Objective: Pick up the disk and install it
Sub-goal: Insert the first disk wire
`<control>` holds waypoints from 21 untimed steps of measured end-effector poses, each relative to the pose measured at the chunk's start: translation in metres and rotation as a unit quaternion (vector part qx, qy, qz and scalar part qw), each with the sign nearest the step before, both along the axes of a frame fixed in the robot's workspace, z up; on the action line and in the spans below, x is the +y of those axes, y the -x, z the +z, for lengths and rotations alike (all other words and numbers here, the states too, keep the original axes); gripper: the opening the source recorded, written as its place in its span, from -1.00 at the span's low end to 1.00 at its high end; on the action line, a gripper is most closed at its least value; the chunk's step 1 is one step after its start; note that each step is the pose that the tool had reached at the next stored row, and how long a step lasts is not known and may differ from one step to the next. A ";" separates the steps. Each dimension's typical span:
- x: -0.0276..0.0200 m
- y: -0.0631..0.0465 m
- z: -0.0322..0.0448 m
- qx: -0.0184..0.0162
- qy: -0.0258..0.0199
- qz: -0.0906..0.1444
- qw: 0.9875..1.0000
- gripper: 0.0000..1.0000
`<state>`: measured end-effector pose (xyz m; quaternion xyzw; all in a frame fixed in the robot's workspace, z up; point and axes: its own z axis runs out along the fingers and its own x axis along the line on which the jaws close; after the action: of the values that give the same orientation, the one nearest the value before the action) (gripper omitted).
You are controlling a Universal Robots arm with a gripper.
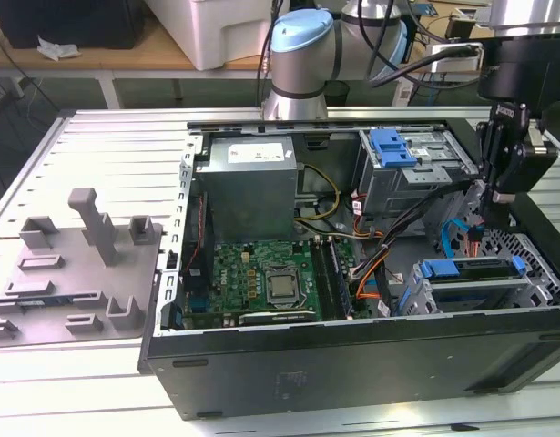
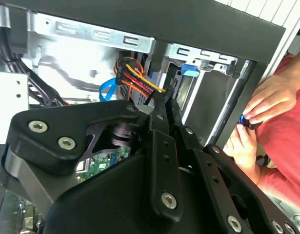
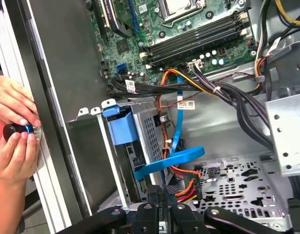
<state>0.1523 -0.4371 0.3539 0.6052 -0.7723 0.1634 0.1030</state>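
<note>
Black gripper (image 3: 163, 195), pinched nearly closed, probably on a cable, hangs beside the grey metal cage (image 1: 498, 296) seating the blue-framed silver disk (image 1: 468, 269), at the exterior view's right.

Exterior view: arm (image 1: 300, 55) built of silver-grey tubular joints, each closed by light blue round cap. Black cables (image 1: 416, 56) looped from joints toward wrist. Wrist housing (image 1: 524, 64) black and cylindrical, topped by polished silver band. Below it, gripper (image 1: 487, 208) matte black, narrow, angular. In second wrist view, gripper (image 2: 162, 105) made of flat rounded link plates, joined by silver round-head screws (image 2: 38, 126). Same black links with silver pivots seen in first wrist view, gripper (image 3: 163, 207).
</note>
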 end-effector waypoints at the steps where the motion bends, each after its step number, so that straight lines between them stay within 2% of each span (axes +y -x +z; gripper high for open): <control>1: -0.0024 0.001 0.0000 0.000 -0.001 0.001 1.000 -0.66; 2: -0.0038 0.001 -0.0001 0.000 -0.001 0.002 1.000 -0.66; 3: -0.0104 0.002 0.0003 0.000 -0.004 0.004 1.000 -0.66; 4: -0.0146 0.003 0.0014 -0.001 -0.010 0.004 1.000 -0.66; 9: -0.0213 0.005 0.0014 -0.003 -0.021 0.006 1.000 -0.66; 11: -0.0240 0.007 0.0014 -0.003 -0.025 0.007 1.000 -0.66; 16: -0.0267 0.013 0.0013 -0.003 -0.029 0.011 1.000 -0.66; 21: -0.0271 0.014 0.0015 -0.003 -0.029 0.028 0.999 -0.66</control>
<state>0.1379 -0.4642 0.3553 0.6290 -0.7597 0.1454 0.0782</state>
